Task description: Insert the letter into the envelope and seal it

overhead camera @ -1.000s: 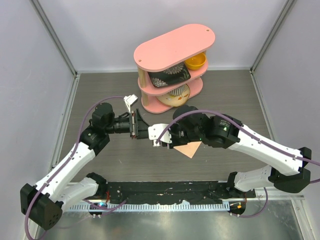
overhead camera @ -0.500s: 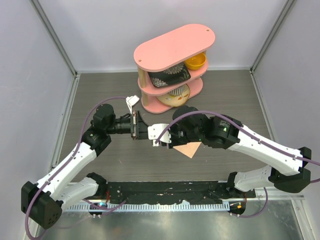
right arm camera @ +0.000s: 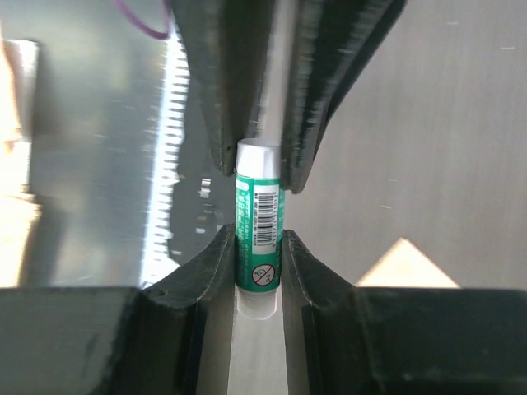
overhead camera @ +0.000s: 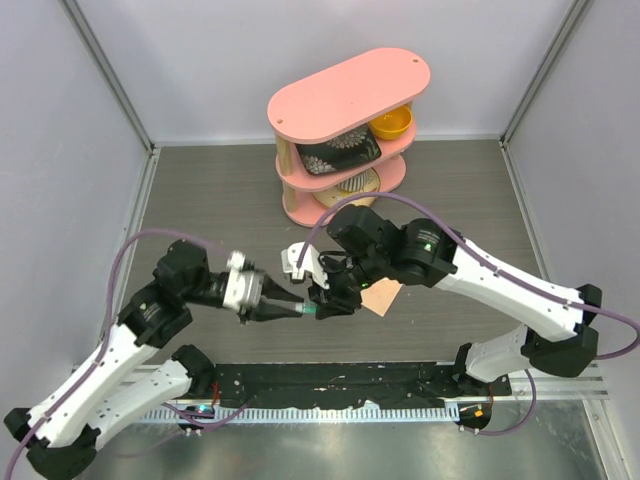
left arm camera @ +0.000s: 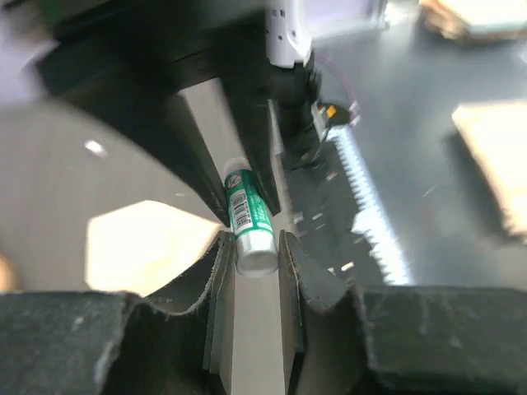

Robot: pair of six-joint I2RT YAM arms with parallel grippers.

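Note:
A green glue stick [overhead camera: 311, 312] with a white cap hangs level above the table, held from both ends. My left gripper [overhead camera: 297, 310] is shut on its white cap end [left arm camera: 257, 257]. My right gripper [overhead camera: 323, 304] is shut on the green body [right arm camera: 258, 226]. The two pairs of fingers face each other, tip to tip. The peach envelope [overhead camera: 385, 297] lies flat on the table under my right arm, partly covered by it. A pale paper corner [right arm camera: 408, 267] shows beside the stick in the right wrist view. The letter does not show apart from the envelope.
A pink three-tier shelf [overhead camera: 350, 90] with bowls and a dark plate stands at the back centre. A toothed metal rail [overhead camera: 330, 410] runs along the near table edge. Grey walls close the left, right and back sides.
My left arm has swung toward the near edge, and its jaws have narrowed onto the stick's cap. My right gripper has moved near and left, still holding the glue stick.

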